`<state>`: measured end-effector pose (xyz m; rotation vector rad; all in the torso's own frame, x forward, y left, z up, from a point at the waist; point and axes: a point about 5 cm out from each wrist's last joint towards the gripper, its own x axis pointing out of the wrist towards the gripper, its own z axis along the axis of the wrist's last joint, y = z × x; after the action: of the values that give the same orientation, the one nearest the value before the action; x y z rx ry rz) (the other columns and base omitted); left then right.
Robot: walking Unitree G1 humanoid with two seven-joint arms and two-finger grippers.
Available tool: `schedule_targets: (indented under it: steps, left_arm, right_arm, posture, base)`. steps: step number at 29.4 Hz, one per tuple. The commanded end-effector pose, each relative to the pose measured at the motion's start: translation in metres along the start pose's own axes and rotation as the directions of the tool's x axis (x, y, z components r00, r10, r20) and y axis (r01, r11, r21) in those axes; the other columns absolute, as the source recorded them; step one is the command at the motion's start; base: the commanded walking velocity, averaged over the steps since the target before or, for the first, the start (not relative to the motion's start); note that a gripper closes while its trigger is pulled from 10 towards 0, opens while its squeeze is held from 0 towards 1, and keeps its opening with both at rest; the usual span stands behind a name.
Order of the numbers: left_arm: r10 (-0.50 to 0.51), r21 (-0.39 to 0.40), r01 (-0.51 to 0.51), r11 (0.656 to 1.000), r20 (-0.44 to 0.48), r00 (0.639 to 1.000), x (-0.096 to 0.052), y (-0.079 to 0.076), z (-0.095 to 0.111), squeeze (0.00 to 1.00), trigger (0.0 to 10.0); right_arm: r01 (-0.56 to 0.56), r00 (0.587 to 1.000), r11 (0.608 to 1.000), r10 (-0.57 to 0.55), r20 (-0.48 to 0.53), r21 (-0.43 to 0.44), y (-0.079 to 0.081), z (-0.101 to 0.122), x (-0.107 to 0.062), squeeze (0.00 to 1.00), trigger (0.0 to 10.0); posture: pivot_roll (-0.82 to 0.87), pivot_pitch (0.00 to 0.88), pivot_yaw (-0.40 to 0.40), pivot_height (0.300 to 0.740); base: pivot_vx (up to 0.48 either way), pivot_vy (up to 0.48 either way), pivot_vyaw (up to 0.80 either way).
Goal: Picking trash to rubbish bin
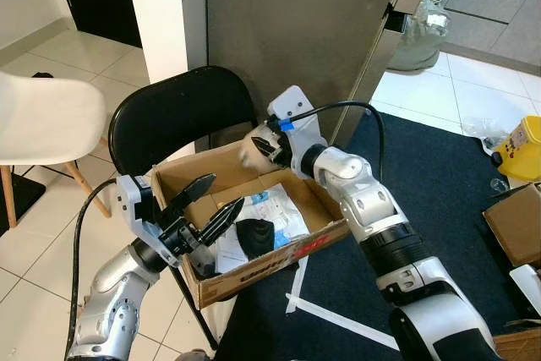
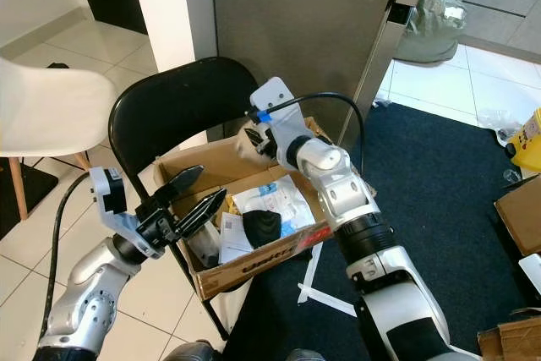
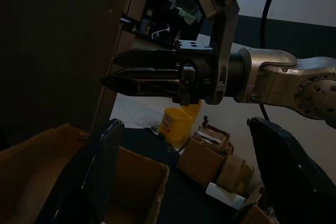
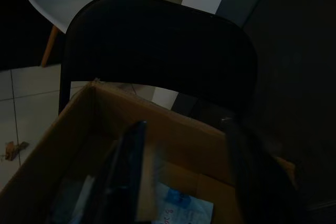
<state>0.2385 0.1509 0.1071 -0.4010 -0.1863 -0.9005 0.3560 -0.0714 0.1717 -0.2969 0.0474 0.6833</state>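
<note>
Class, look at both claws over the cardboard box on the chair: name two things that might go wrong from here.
1. The cardboard box overhangs the black chair; a push from the open left claw might tip it off.
2. The right claw hangs over the box's far wall, near the left claw; the two might collide when reaching in.

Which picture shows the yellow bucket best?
The left eye view shows the yellow bucket best: bright, on the floor at the far right, though cut by the edge. The right eye view catches a good part of it, but less. The left wrist view shows it whole but dim, beyond the left gripper's fingers.
</note>
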Motion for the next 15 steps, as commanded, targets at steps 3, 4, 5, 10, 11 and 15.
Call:
schedule_targets:
  steps: [3, 4, 5, 10, 11, 15]
  left_arm:
    - [0.004, 0.012, -0.004, 1.000, -0.003, 1.000, -0.001, -0.001, 0.000, 0.00, 10.0]
    - [0.004, 0.012, -0.004, 1.000, -0.003, 1.000, -0.001, -0.001, 0.000, 0.00, 10.0]
    - [0.002, 0.011, -0.002, 1.000, -0.004, 1.000, 0.000, -0.001, 0.000, 0.00, 10.0]
    - [0.001, 0.012, -0.001, 1.000, -0.006, 1.000, 0.001, -0.001, 0.000, 0.00, 10.0]
    - [0.003, 0.011, -0.003, 1.000, -0.007, 1.000, 0.001, -0.001, 0.001, 0.00, 10.0]
    - [0.010, 0.003, -0.010, 1.000, -0.014, 1.000, 0.003, 0.001, 0.001, 0.00, 10.0]
  right_arm:
    - [0.025, 1.000, 0.999, -0.025, 0.017, 0.041, -0.006, 0.001, -0.001, 1.00, 10.0]
    - [0.025, 1.000, 0.999, -0.025, 0.017, 0.041, -0.006, 0.001, -0.001, 1.00, 10.0]
    - [0.038, 0.999, 0.997, -0.040, 0.030, 0.071, -0.010, 0.002, -0.003, 1.00, 10.0]
    - [0.036, 0.997, 0.991, -0.045, 0.064, 0.126, -0.017, 0.005, -0.007, 0.45, 10.0]
    - [0.023, 0.996, 0.987, -0.037, 0.084, 0.157, -0.020, 0.007, -0.010, 0.22, 10.0]
    - [-0.070, 0.985, 0.962, 0.025, 0.171, 0.264, -0.027, 0.009, -0.025, 0.00, 10.0]
  posture:
    - [0.06, 0.017, -0.081, 0.740]
    - [0.06, 0.017, -0.081, 0.740]
    - [0.06, 0.016, -0.080, 0.740]
    - [0.05, 0.016, -0.076, 0.740]
    - [0.05, 0.016, -0.076, 0.740]
    - [0.04, 0.012, -0.066, 0.740]
  base:
    - [0.000, 0.000, 0.00]
    - [0.000, 0.000, 0.00]
    - [0.000, 0.000, 0.00]
    - [0.000, 0.000, 0.00]
    - [0.000, 0.000, 0.00]
    - [0.000, 0.000, 0.00]
